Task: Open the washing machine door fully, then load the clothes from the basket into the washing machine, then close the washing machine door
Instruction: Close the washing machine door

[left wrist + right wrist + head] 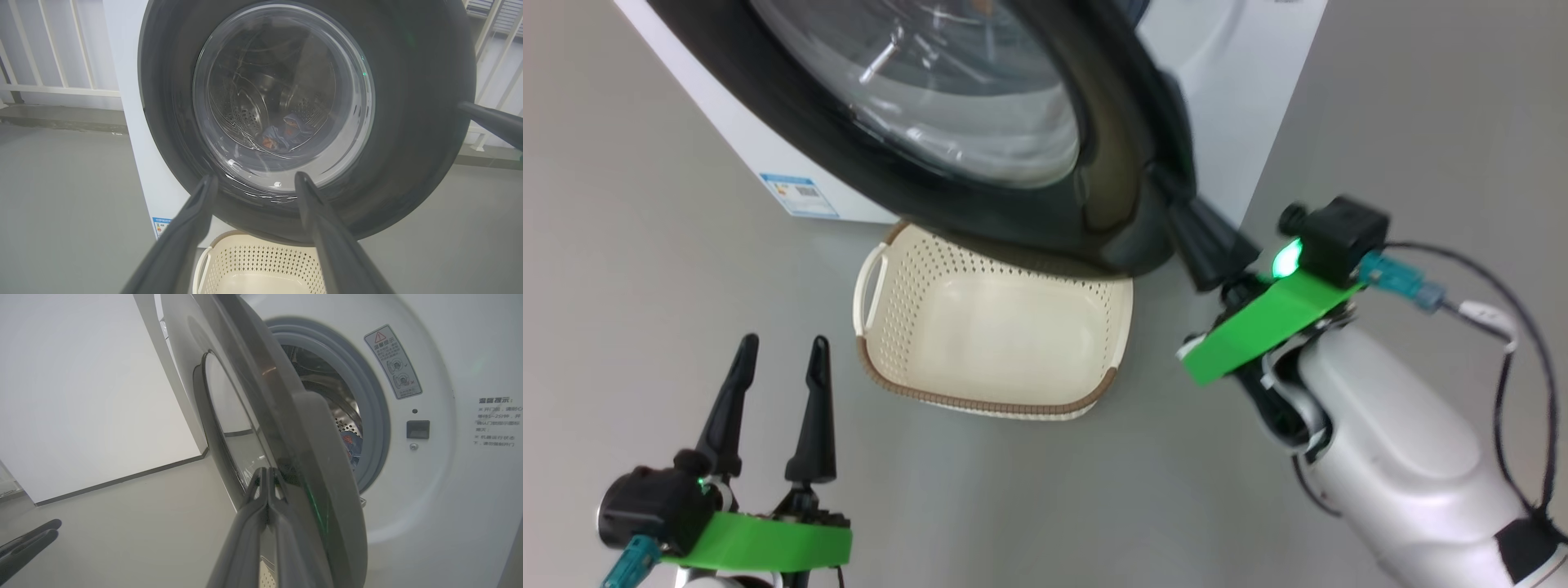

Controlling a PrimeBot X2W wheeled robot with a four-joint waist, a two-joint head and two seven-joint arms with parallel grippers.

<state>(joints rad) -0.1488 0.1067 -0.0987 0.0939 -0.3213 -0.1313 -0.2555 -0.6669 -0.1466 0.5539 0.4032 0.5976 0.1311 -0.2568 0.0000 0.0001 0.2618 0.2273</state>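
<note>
The washing machine door point(947, 188), black-rimmed with a glass bowl, stands partly open over the far side of the basket point(992, 327). The cream basket lies empty on the floor. My right gripper point(1188, 220) is shut, its fingers point(267, 498) lying against the outer side of the door's rim point(310, 428). Light-blue clothes point(286, 132) lie in the steel drum, seen through the glass and through the gap point(350, 447). My left gripper point(783, 351) is open and empty near the basket's left handle, pointing at the door point(408, 122).
The washing machine point(1241, 98) stands on a grey floor, with a blue energy label point(799, 194) low on its front. A latch slot point(417, 429) sits right of the grey seal. White railings point(49, 61) run behind the machine. A black cable point(1515, 327) loops off my right wrist.
</note>
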